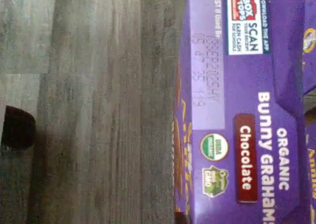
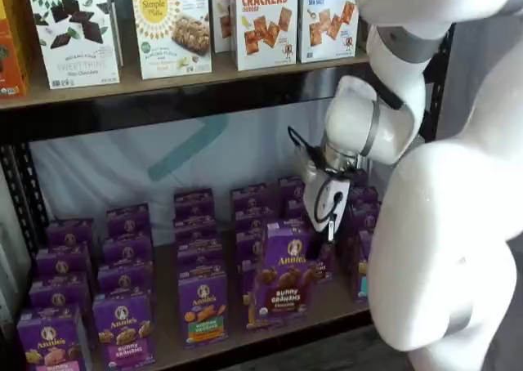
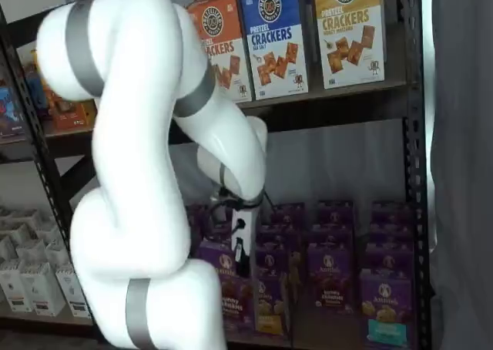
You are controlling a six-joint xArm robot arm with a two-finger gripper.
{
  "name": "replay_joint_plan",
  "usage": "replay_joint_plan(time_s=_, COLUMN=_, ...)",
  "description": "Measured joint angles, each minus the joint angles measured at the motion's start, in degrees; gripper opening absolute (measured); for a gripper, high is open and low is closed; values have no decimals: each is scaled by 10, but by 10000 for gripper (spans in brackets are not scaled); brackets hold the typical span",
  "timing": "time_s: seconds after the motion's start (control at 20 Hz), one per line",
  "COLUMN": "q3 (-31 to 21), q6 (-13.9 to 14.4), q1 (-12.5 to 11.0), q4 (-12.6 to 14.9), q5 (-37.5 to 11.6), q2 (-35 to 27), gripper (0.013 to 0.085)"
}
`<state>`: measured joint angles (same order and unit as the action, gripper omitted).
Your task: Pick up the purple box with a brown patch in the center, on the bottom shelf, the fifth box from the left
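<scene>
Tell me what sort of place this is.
Probably a mock-up store aisle or stockroom: a black metal rack, cracker boxes lined up on the upper board, rows of identical purple boxes facing out on the bottom shelf, and a robot arm reaching in.

I see the purple box (image 2: 285, 277), an Annie's carton with a round white logo and dark brown crackers mid-front, its top (image 1: 247, 105) reading "Organic Bunny Grahams Chocolate", upright and raised forward of its row above the front edge of the brown bottom shelf (image 2: 327, 306).
</scene>
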<state>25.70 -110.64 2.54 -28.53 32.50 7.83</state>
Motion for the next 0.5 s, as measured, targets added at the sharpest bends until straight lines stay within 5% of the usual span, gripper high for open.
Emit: replay_joint_plan(time_s=0.5, q3=-8, q6=206, q1=57, q4=171, q5=0, q2=76, gripper=330)
